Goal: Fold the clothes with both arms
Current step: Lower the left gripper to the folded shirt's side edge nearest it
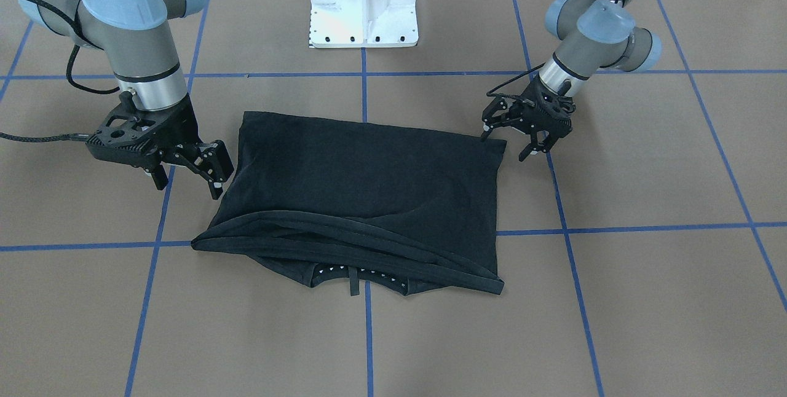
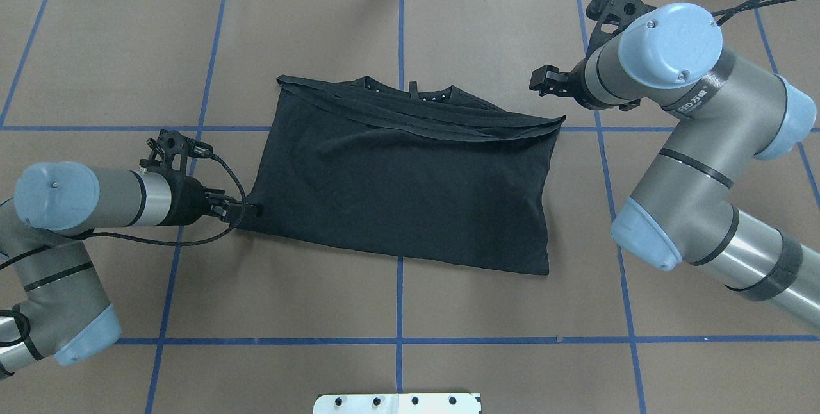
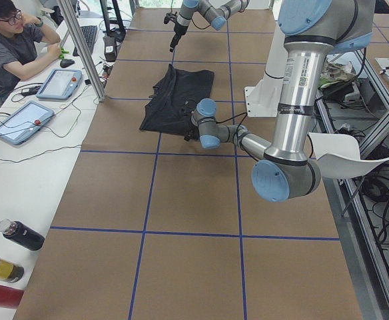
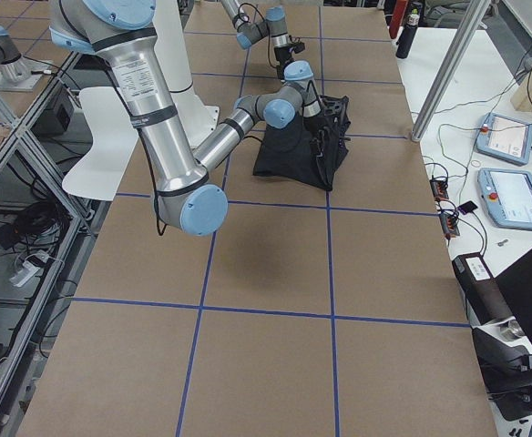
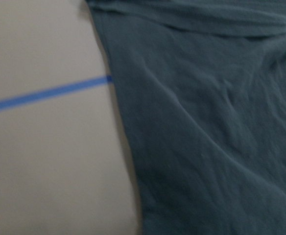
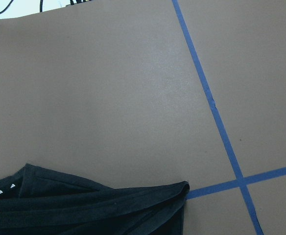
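Jaws on the left gripper (image 1: 509, 144) are standing spread, straddling one corner of the T-shirt (image 1: 369, 182), though whether they are touching the cloth cannot be told. Those on the right gripper (image 1: 189, 188) are gaping as well, hanging just beside the opposite edge.

A broad table (image 1: 645, 298) is lying under everything, its matte brown surface crossed by blue tape lines (image 1: 615, 228) in a square grid. The right arm (image 2: 698, 164), a thick silver-grey tube with rounded light-blue caps, is bending over that side and hiding part of the table in the overhead view. The left arm (image 2: 96, 199) is reaching in low, a black cable looping along it.

Soft and black, the T-shirt is lying folded into a rough rectangle at the table's middle, faintly wrinkled, with layered hems along one long side. Its collar (image 1: 381, 279) is peeking out beneath them, showing a row of small white dots.

A white bolted mounting block (image 1: 364, 16) is standing behind the shirt. Off to the side, a person (image 3: 11, 47) is sitting by two tablets (image 3: 60, 83).
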Controlling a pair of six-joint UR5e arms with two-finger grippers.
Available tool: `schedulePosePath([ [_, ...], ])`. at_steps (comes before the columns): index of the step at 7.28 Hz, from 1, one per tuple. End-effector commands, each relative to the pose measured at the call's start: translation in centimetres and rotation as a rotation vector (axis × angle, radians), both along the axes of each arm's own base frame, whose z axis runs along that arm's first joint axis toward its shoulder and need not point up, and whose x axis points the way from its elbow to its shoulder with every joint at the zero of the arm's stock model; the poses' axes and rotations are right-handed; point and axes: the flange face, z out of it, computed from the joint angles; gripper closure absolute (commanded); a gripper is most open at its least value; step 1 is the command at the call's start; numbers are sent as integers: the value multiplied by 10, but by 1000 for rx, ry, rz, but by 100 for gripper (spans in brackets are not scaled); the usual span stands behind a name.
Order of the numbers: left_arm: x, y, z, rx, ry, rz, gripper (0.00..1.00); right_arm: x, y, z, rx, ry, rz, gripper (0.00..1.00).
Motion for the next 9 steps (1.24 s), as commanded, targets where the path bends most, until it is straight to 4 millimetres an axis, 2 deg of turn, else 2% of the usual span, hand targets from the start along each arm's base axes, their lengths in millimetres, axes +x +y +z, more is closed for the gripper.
schedulePosePath([
  [1,14,13,4,-20,1,24,29,0,0,0,-1,-1,-1,0],
  [5,15,16,8,-24,-7,27,31,-1,0,1,-1,0,-1,0],
  [6,15,16,9,-25,-8,27,38,-1,0,2,0,3,-1,0],
  [8,12,15,9,-22,-8,21,100,-3,0,3,-1,2,-4,0],
  [9,9,15,6,-20,-4,18,100,-3,0,3,-3,2,-5,0],
])
